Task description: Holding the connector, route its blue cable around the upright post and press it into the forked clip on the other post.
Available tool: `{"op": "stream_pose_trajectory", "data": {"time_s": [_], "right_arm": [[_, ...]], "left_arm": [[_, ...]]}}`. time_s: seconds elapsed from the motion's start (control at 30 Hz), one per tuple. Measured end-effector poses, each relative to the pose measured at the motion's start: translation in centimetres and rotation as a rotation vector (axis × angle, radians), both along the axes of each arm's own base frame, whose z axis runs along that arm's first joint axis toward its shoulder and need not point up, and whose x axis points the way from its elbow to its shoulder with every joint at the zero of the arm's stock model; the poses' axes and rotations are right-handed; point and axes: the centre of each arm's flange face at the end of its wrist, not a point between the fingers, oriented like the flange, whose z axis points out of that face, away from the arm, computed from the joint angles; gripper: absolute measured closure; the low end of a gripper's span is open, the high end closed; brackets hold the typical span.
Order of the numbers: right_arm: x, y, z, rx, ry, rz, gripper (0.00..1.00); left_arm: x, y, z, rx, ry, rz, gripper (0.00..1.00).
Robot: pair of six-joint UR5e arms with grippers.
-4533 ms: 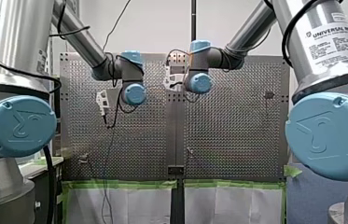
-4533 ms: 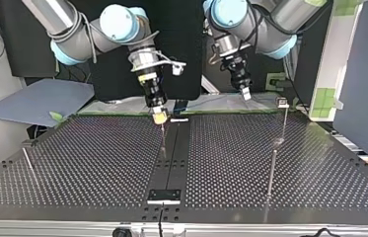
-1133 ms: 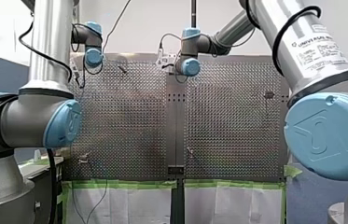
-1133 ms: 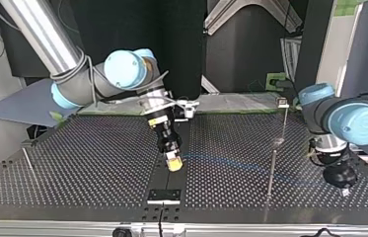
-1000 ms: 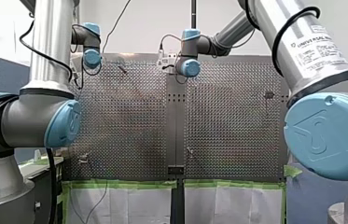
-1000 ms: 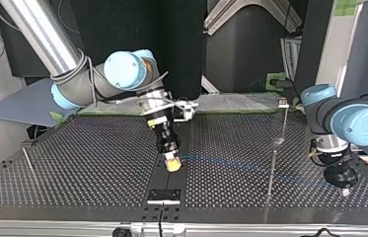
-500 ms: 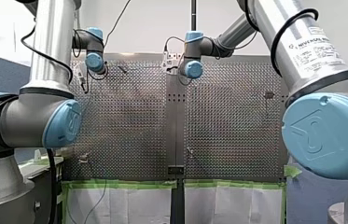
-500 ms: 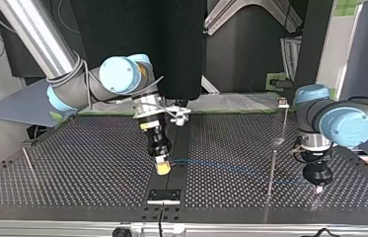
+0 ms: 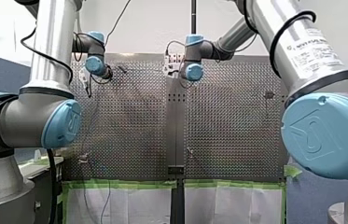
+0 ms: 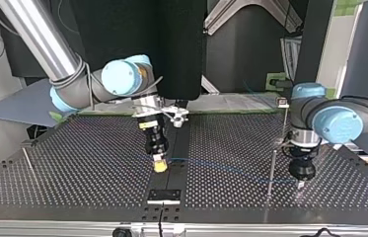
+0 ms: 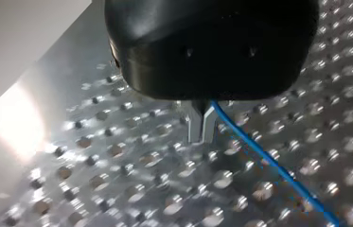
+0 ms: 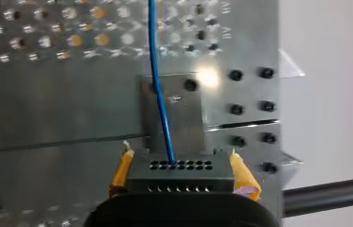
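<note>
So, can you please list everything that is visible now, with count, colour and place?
perforated table: one, metal, under everything.
blue cable: one, runs from the connector towards the top view's right.
connector: one, black, low over the table's middle.
thin posts: three, metal; two at the top view's right, one at its left.
black plate: one, middle of the table's near edge in the top view.
right gripper: yellow pads, shut on connector.
left gripper: black, metal fingers, shut on blue cable.

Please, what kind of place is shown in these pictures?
Most likely a robotics laboratory test bench: my left arm and my right arm work over a perforated metal table fitted with upright posts, and green tape runs along its edge.
</note>
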Motion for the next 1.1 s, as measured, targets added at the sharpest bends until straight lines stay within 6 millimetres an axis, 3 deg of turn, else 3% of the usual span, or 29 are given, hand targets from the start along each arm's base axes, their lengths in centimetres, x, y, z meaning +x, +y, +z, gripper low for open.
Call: {"op": "stream_pose_trajectory", "data": {"time_s": [0.23, 0.27, 0.3, 0.33, 0.4, 0.43, 0.5, 0.73, 0.8, 1.1], "right_arm": [[0.1, 0.0, -2.6, 0.057, 0.047, -0.012, 1.00], [0.1, 0.0, -2.9, 0.063, 0.051, -0.015, 1.00], [0.1, 0.0, -3.1, 0.067, 0.054, -0.016, 1.00], [0.1, 0.0, -3.3, 0.070, 0.057, -0.017, 1.00], [0.2, 0.1, -3.8, 0.078, 0.064, -0.017, 1.00], [0.3, 0.1, -4.1, 0.082, 0.067, -0.016, 1.00], [0.4, 0.2, -4.8, 0.092, 0.076, -0.014, 1.00], [0.7, 0.7, -7.8, 0.120, 0.098, -0.008, 1.00], [0.7, 0.9, -8.6, 0.124, 0.100, -0.008, 1.00], [0.7, 1.8, -12.4, 0.165, 0.140, -0.004, 1.00]], "left_arm": [[-0.6, -0.7, -1.5, 0.000, 0.033, -0.020, 1.00], [-0.7, -0.7, -1.6, 0.001, 0.036, -0.020, 0.83], [-0.8, -0.8, -1.7, 0.002, 0.041, -0.018, 0.75], [-0.8, -0.9, -1.8, 0.003, 0.045, -0.015, 0.75], [-1.0, -1.1, -2.0, 0.008, 0.054, -0.007, 0.56], [-1.0, -1.1, -2.0, 0.011, 0.057, -0.003, 0.56], [-1.1, -1.3, -2.0, 0.020, 0.060, 0.009, 0.45], [-1.4, -1.6, -2.4, 0.030, 0.070, 0.013, 0.25], [-1.5, -1.8, -2.7, 0.028, 0.072, 0.005, 0.02], [-1.8, -2.0, -3.4, 0.017, 0.085, -0.011, 0.02]]}}
